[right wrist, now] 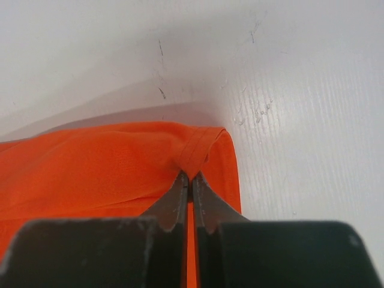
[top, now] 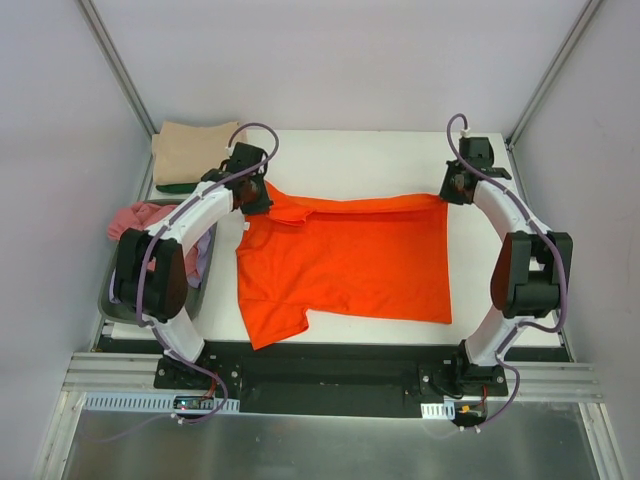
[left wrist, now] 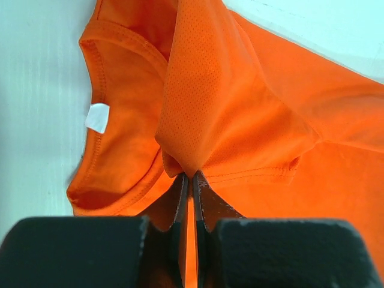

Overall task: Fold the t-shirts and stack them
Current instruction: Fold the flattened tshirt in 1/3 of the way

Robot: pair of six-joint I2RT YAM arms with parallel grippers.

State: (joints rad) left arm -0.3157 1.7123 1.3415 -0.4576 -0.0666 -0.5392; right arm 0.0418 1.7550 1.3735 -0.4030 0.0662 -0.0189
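The left pincer [left wrist: 191, 175] is pinched shut on a raised fold of the orange t-shirt [top: 350, 260] at its far shoulder, just beside the collar and its white neck label [left wrist: 97, 117]. The right pincer [right wrist: 191, 174] is clamped on the hemmed far corner at the shirt's other end. Between them the far edge runs fairly straight, and the rest of the shirt lies flat on the white desk [top: 350, 160]. The near sleeve is splayed toward the arm bases. This looks like the start of a lengthwise fold. It would go best if both pincers rise together, hold the edge taut without stretching it, and carry it evenly toward the near edge so that no creases bunch at the collar. The folded tan t-shirt [top: 190, 150] marks the stack at the far left corner.
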